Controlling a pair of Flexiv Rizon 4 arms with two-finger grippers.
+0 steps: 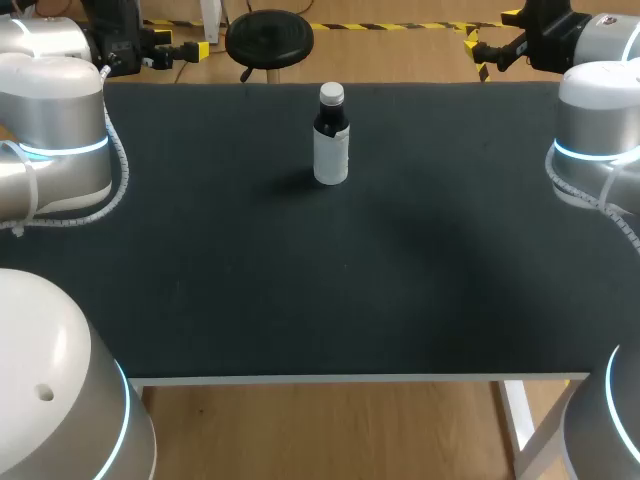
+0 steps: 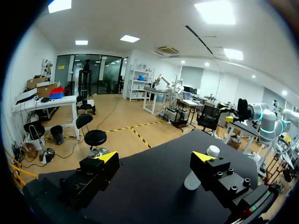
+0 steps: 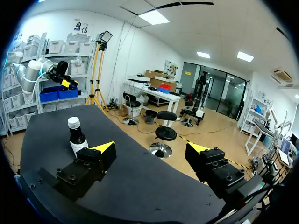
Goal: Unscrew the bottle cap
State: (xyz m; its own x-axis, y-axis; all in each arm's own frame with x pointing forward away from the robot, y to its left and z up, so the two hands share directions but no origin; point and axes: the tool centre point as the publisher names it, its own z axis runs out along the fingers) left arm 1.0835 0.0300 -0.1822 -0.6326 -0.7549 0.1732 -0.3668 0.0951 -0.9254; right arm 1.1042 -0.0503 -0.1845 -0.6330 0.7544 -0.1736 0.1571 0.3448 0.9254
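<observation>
A dark bottle (image 1: 331, 140) with a white label and a white cap (image 1: 331, 94) stands upright at the far middle of the black table (image 1: 300, 280). My left gripper (image 1: 190, 50) hangs past the far left edge, my right gripper (image 1: 487, 48) past the far right edge, both well away from the bottle. In the left wrist view the left gripper (image 2: 155, 157) is open and empty, and the bottle (image 2: 191, 181) shows partly behind one finger. The right gripper (image 3: 150, 148) is open and empty too, with the bottle (image 3: 76, 137) ahead, beside one finger.
Only the bottle stands on the table. My two arms' large silver joints (image 1: 60, 130) (image 1: 600, 140) hang over the left and right edges, and two more rise at the near corners.
</observation>
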